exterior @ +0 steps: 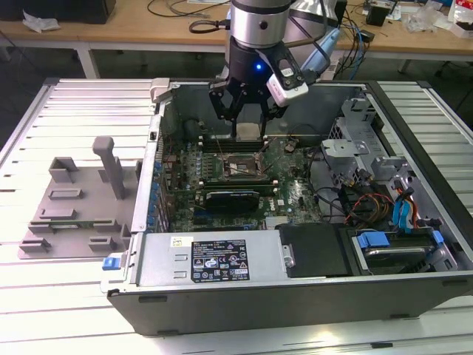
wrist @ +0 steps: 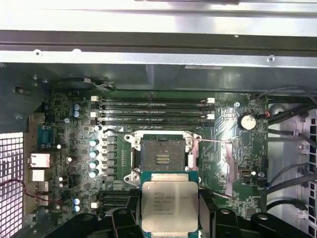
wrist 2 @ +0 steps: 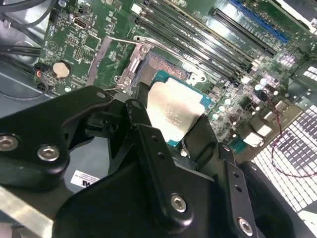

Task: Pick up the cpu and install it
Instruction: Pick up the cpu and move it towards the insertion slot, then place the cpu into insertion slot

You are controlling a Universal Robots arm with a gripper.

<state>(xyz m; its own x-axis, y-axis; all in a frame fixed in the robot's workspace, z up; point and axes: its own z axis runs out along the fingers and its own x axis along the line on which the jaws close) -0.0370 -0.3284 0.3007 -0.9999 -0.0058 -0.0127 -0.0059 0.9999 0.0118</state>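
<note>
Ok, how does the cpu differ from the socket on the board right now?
The cpu has a shiny silver-grey top; the socket is dark inside a metal frame. The cpu is held in the gripper above the board; the socket sits fixed on the motherboard, empty. The cpu shows a thin green rim; the socket shows none. Both are square and look close in footprint.

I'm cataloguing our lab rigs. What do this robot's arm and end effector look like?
The arm ends in a silver-grey cylinder over a black section with a small blue light. The end effector is black, built of jointed link fingers with silver screws. A white box sits beside it, with a pale blue cable attached.
</note>
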